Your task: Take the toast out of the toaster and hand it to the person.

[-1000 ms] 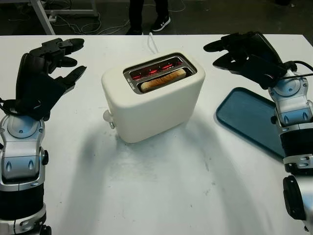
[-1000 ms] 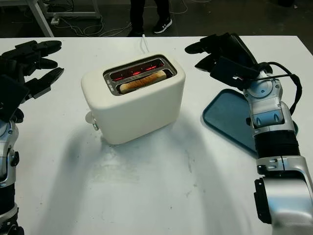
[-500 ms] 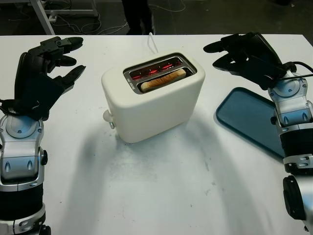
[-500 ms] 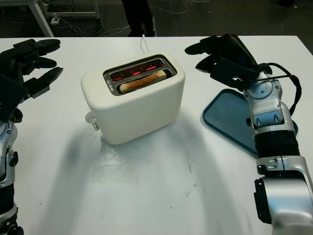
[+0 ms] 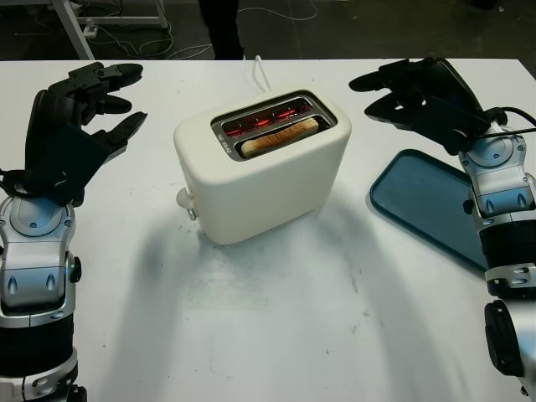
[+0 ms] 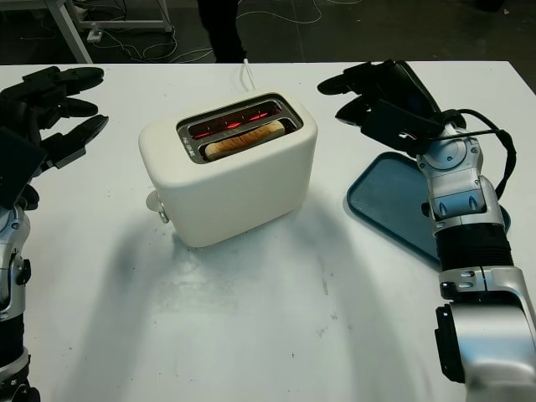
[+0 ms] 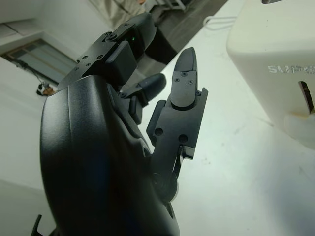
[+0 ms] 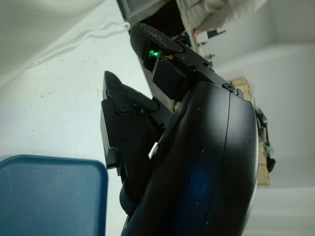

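Observation:
A cream toaster (image 5: 261, 172) stands mid-table with its slots glowing red. A slice of toast (image 5: 279, 136) sits low in the nearer slot, only its top edge showing. My left hand (image 5: 100, 100) is open, raised above the table to the left of the toaster and apart from it. My right hand (image 5: 394, 92) is open too, held up to the right of the toaster, above the far corner of a tray. The toaster's side (image 7: 275, 64) appears in the left wrist view beyond the fingers (image 7: 184, 83). A person (image 5: 219, 25) stands beyond the table's far edge.
A blue tray (image 5: 431, 209) lies flat on the white table (image 5: 276, 318) at the right, beneath my right forearm. The toaster's white cord (image 5: 261, 71) runs off the far edge. Cables and a table leg (image 5: 74, 25) are on the dark floor behind.
The person at the far edge has shifted left and shows less. My two hands and the toaster stay where they were.

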